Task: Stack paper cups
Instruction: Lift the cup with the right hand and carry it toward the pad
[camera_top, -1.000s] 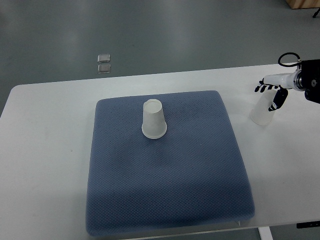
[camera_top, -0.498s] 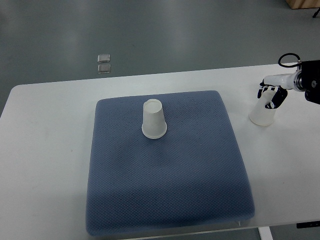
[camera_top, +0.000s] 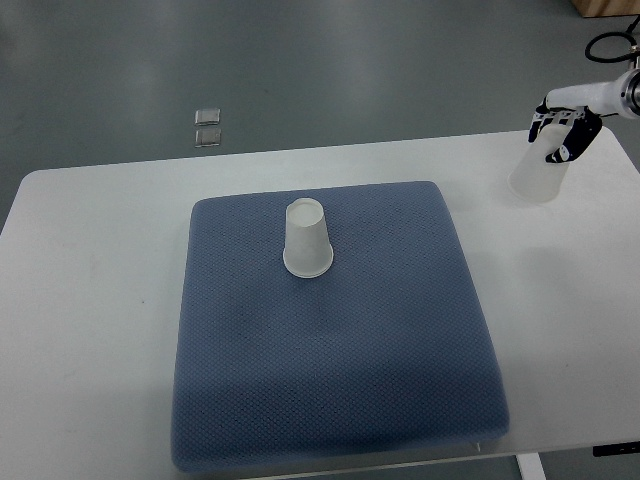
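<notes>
Single steep overhead view, robot-side

You have a white paper cup (camera_top: 307, 238) on a blue-grey, fine-dotted weave cushion (camera_top: 335, 340). Table (camera_top: 90, 330) white. Second cup (camera_top: 538, 172) translucent white, held by right hand (camera_top: 562, 130), white with black fingers (camera_top: 560, 145).

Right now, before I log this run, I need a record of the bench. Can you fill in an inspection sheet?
Surface: white table, blue mat lying on it.
Job's things: one paper cup upside down on the mat; second cup held by its top.
Clutter: nothing seen.
Hands: right hand closed on the second cup at the far right; left not in view.
Cables: black cable looped at the right arm.
Surroundings: grey floor, two small clear squares on it.
</notes>
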